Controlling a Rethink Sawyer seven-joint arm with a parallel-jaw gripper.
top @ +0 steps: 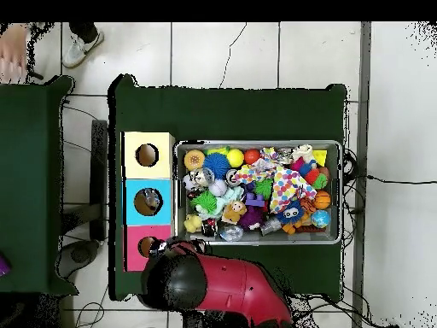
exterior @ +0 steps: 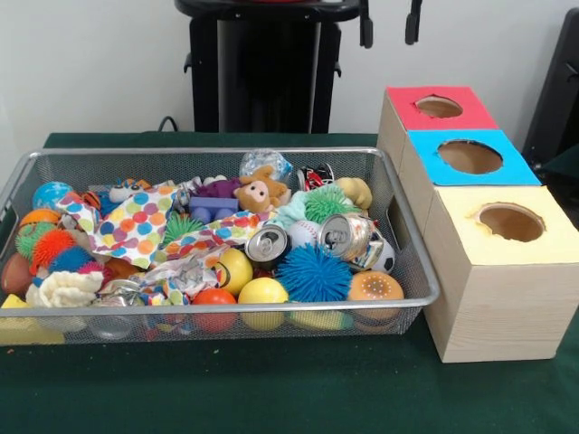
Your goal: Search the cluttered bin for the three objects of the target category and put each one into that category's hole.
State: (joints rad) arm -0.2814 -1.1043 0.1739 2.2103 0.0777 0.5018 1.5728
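Wire-mesh bin (exterior: 412,271) on the green table (exterior: 271,398), filled with mixed clutter; beside it, touching or nearly so, a row of three wooden boxes, each with a round hole in a coloured top — red (exterior: 439,107), blue (exterior: 469,156), yellow (exterior: 511,221). The boxes stand along the bin's short side, presumably so that a lifted item needs only a short carry to its hole.

Contents include two crushed drink cans (exterior: 267,244) and (exterior: 346,237) lying near the middle, a blue spiky ball (exterior: 313,273), a green spiky ball (exterior: 327,203), yellow balls (exterior: 262,291), an orange dotted ball (exterior: 375,287), a baseball (exterior: 304,233), a small soccer ball partly hidden behind the right-hand can, plush toys (exterior: 261,192) and a polka-dot cloth (exterior: 136,226) draped over other items; the cloth probably hides further objects, hence the need to search.

The target category is not stated and cannot be read from the views; no item appears lifted clear of the bin, though something indistinct shows in the blue hole from overhead, so the sorting is judged barely begun.

The arm (top: 226,286) sits drawn back over the robot's base, clear of the bin; only dark fingertips (exterior: 412,23) of the hand show at the front view's top edge — the hand is open.
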